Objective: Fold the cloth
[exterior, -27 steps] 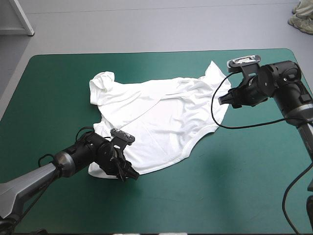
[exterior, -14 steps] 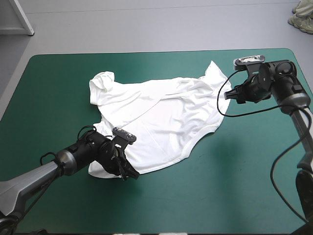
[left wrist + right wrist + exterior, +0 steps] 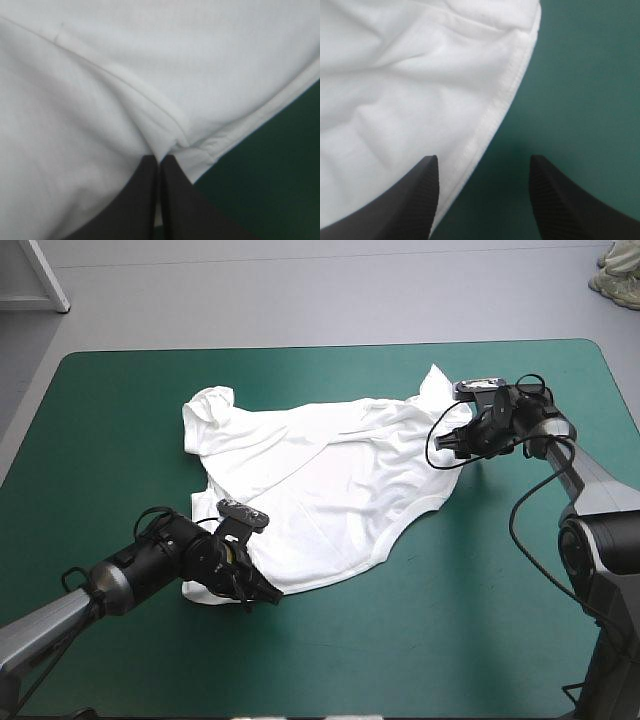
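The white T-shirt (image 3: 320, 480) lies spread and wrinkled across the middle of the table, with one sleeve (image 3: 208, 405) bunched at the far left. My left gripper (image 3: 262, 592) sits at the shirt's near-left corner. In the left wrist view that left gripper (image 3: 160, 159) is shut on a fold of the T-shirt's hem (image 3: 165, 117). My right gripper (image 3: 443, 440) is low at the shirt's right edge. In the right wrist view the right gripper (image 3: 484, 162) stands open, and the stitched hem (image 3: 495, 110) runs between its fingers, with cloth on one side and bare cover on the other.
The teal-green cover (image 3: 480, 620) shows all around the shirt, widest along the near edge and at the near right. The table's far edge (image 3: 320, 346) lies beyond the shirt.
My left gripper has shut on the shirt's near-left hem. The right arm has moved left and down to the shirt's right edge, its fingers still open.
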{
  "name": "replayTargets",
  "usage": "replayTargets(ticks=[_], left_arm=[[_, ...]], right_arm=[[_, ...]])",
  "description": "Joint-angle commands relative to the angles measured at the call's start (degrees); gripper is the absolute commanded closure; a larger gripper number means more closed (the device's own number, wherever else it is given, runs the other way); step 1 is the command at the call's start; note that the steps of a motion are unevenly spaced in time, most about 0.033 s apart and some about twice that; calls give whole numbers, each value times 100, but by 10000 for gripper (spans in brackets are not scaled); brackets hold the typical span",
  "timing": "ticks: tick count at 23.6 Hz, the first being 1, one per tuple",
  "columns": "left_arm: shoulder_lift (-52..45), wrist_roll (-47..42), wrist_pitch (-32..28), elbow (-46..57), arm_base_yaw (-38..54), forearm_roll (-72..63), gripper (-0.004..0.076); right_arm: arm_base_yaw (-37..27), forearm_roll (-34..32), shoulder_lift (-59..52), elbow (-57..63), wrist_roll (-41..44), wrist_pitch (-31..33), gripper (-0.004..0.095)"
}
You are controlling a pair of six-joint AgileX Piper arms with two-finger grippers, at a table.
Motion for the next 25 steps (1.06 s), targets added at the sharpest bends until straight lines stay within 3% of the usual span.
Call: replayTargets(ticks=[1,11,14,16,17,25], left_arm=[[-443,-162,-2,-116,-28,34,705],[-714,-179,270,-161,-28,44,705],[-840,-179,295,-256,-28,44,705],[-907,-179,321,-382,-28,84,705],[-947,-241,333,-461,-28,234,705],[-960,-351,471,-1132,-16,984,705]], right_arm=[[-34,50,-37,-495,-109,-251,399],[-27,552,477,-976,-371,39,433],[126,669,668,-976,-429,119,593],[243,736,718,-976,-429,90,784],[288,766,721,-976,-474,32,927],[304,751,119,-1681,-474,339,925]])
